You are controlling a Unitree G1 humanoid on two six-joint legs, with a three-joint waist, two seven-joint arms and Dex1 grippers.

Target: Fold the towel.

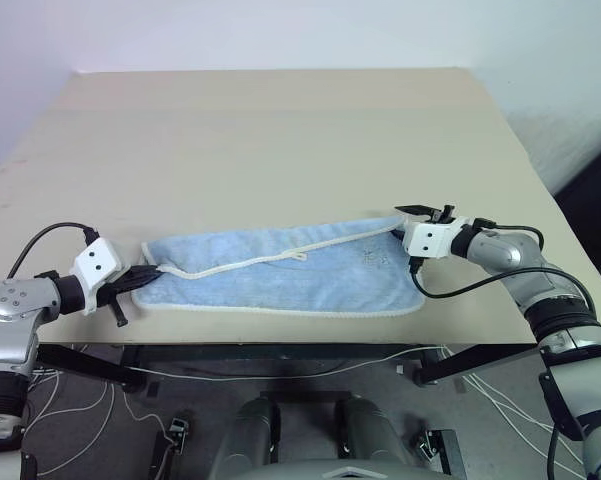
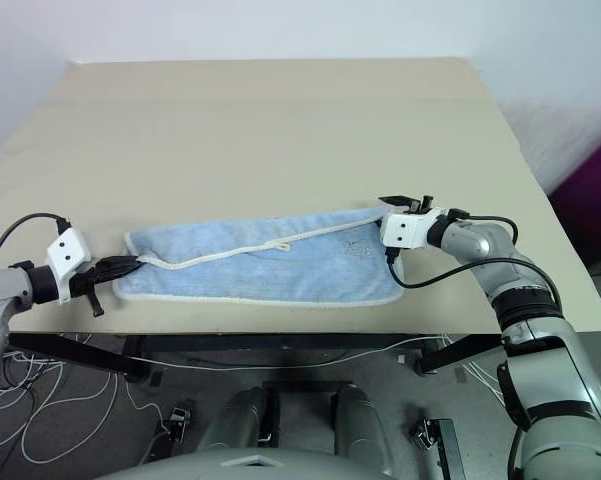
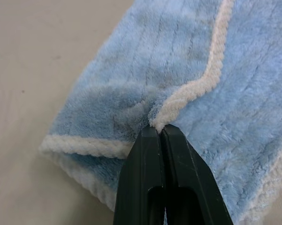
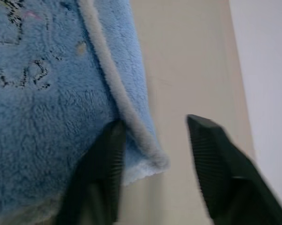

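Beige table [image 1: 280,130], floor cables [image 1: 80,400]

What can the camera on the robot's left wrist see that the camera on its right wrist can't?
Only the left wrist view: the left hand shut, pinching the towel's white piped edge at a folded end.

Only the right wrist view: the right hand open around a towel corner, one finger on the cloth, plus the dark embroidered mark.

Both: the light blue towel lying on the beige table.
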